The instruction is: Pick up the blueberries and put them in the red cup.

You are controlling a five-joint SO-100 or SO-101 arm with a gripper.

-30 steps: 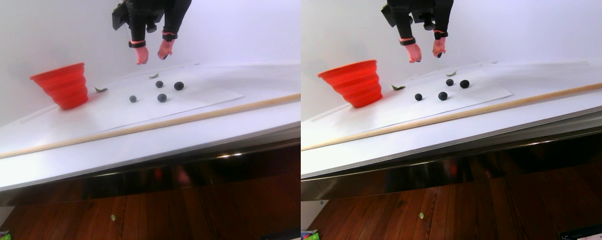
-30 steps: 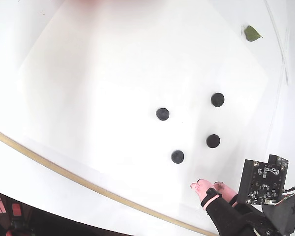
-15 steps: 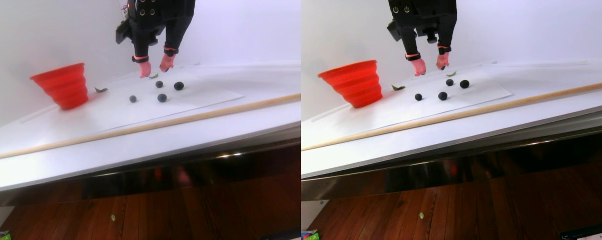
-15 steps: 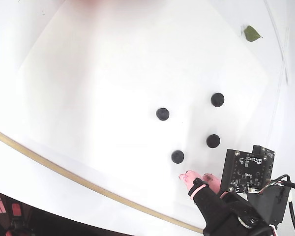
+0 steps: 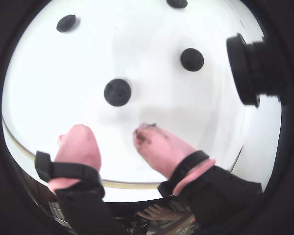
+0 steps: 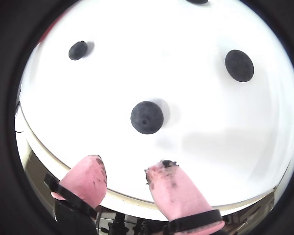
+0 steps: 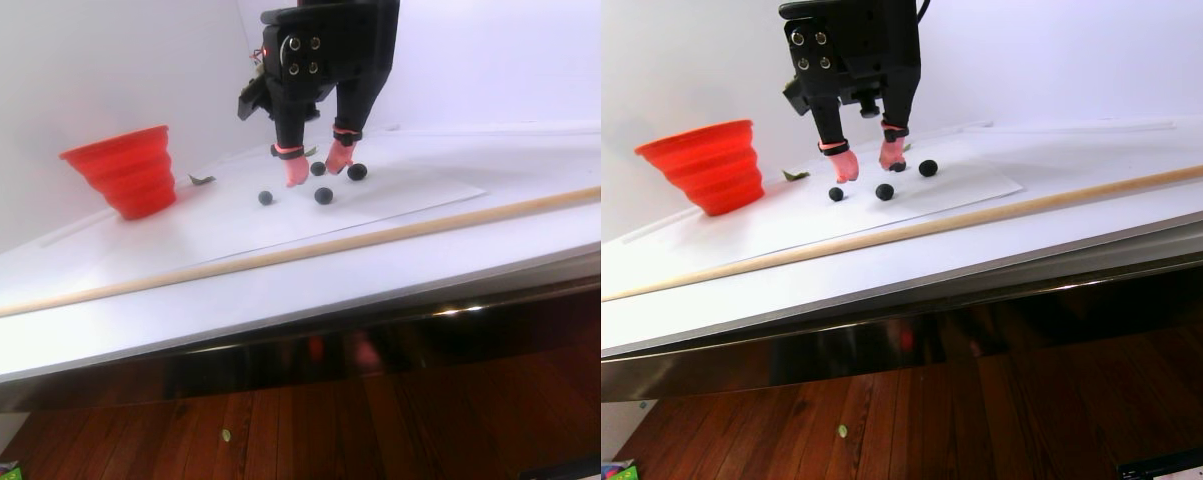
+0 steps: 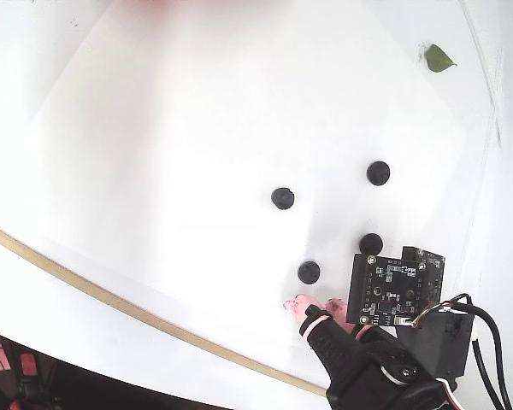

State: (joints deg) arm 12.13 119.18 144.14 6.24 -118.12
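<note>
Several small dark blueberries (image 8: 282,198) lie apart on a white sheet; the stereo pair view shows them as well (image 7: 323,195). My gripper (image 8: 313,304) hovers low over the sheet, open, its pink smudged fingertips empty. In both wrist views one blueberry (image 5: 117,92) (image 6: 147,117) lies just beyond the gap between the fingers, untouched by the gripper (image 5: 110,134) (image 6: 127,166). Another blueberry (image 8: 370,243) is partly hidden behind the arm's circuit board. The red cup (image 7: 126,170) stands upright at the left of the stereo pair view, away from the gripper (image 7: 316,170).
A thin wooden stick (image 7: 361,240) lies along the table in front of the sheet. A small green leaf (image 8: 438,58) rests near the sheet's far corner, and a second leaf (image 7: 200,179) lies beside the cup. The table's metal front edge (image 7: 261,340) drops to a wooden floor.
The arm has come down and moved in over the sheet toward the blueberries. The fingers stay open and empty. No blueberry has moved.
</note>
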